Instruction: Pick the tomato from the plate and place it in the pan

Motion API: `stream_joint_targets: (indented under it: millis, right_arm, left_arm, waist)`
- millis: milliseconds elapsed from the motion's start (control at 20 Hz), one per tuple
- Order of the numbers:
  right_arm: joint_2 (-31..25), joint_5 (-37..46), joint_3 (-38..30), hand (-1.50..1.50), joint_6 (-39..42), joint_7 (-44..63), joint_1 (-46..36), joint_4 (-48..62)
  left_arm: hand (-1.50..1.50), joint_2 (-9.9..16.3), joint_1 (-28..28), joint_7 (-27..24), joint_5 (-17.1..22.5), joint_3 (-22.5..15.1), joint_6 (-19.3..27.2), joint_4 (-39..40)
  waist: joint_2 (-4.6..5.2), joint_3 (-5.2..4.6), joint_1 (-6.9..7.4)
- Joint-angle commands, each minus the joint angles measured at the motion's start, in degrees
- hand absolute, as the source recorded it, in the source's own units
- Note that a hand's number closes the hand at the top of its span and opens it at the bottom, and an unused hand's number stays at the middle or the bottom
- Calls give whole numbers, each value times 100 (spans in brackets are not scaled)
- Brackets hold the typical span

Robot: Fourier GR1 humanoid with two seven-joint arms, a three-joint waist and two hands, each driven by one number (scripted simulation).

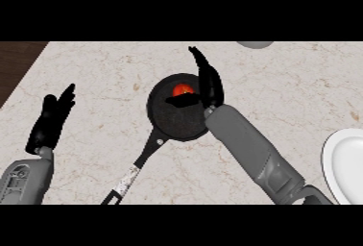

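A black pan [170, 122] lies at the counter's middle, its long handle [138, 168] running toward the lower left. The red tomato [183, 89] sits inside the pan near its far rim. My right hand [210, 89] hovers over the pan's right side, open, with straight fingers pointing away from me and the thumb [181, 101] spread out just below the tomato. The fingers do not curl round the tomato. The white plate [339, 166] shows at the right edge with nothing visible on it. My left hand [51, 122] rests open at the left.
A pale rounded object [255, 44] peeks in at the top edge, right of centre. A dark wooden strip [16, 60] borders the marble counter at the top left. My right forearm [248, 144] crosses the counter between pan and plate.
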Motion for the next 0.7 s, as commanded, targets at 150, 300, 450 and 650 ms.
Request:
stream_joint_targets:
  millis: [150,300,450,650]
  right_arm:
    - [0,-874,-194,-150,-626,-388,-355,202]
    - [0,-995,-280,-150,-684,-594,-144,285]
    - [-63,-926,-738,-150,-434,-814,-36,346]
    - [-722,-964,-862,-150,64,-924,619,-329]
  left_arm:
    - [0,15,85,-145,-50,126,140,204]
    - [0,296,296,-101,170,370,-135,137]
    - [0,209,534,-23,159,423,19,-87]
    - [0,200,835,214,223,501,51,-519]
  waist:
    - [-55,-9,-232]
    - [-142,-11,-510]
    - [-192,-12,-723]
    - [-233,-11,-816]
